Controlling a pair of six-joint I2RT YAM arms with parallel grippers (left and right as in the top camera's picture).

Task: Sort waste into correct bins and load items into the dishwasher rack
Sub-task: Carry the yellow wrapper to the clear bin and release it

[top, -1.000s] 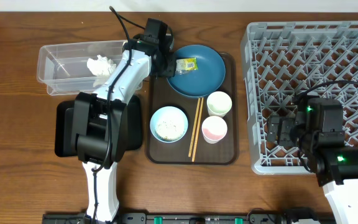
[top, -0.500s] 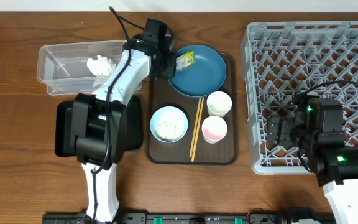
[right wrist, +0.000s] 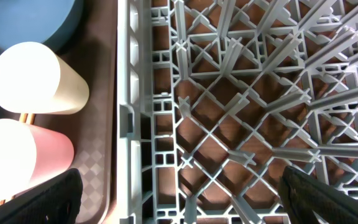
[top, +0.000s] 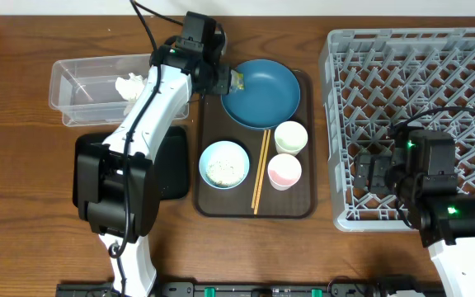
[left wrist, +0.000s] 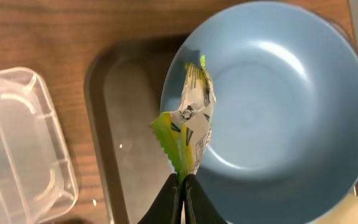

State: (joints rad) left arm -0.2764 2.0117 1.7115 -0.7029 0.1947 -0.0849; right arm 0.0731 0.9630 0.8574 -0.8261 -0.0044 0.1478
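My left gripper [top: 225, 80] [left wrist: 183, 182] is shut on the yellow-green snack wrapper [top: 237, 80] [left wrist: 191, 118] and holds it above the left rim of the dark blue dish [top: 266, 97] [left wrist: 278, 112]. The clear tub [top: 77, 92] [left wrist: 17, 143] to the left holds crumpled white tissue [top: 133, 86]. The black tray [top: 87, 169] lies in front of it, partly under the arm. The light blue bowl [top: 223, 164] holds rice scraps. Two cups [top: 291, 137] [top: 284, 172] and chopsticks [top: 259, 169] lie beside it. My right gripper [top: 369, 175] [right wrist: 179, 199] is open and empty over the grey rack [top: 419, 66] [right wrist: 229, 93].
The dish, bowl, cups and chopsticks all sit on a brown serving tray [top: 221, 202] between the bins and the rack. The cups [right wrist: 36, 78] stand close to the rack's left wall. Bare wooden table lies in front.
My left gripper has carried the wrapper up from the left side of the blue dish. The right arm has not moved.
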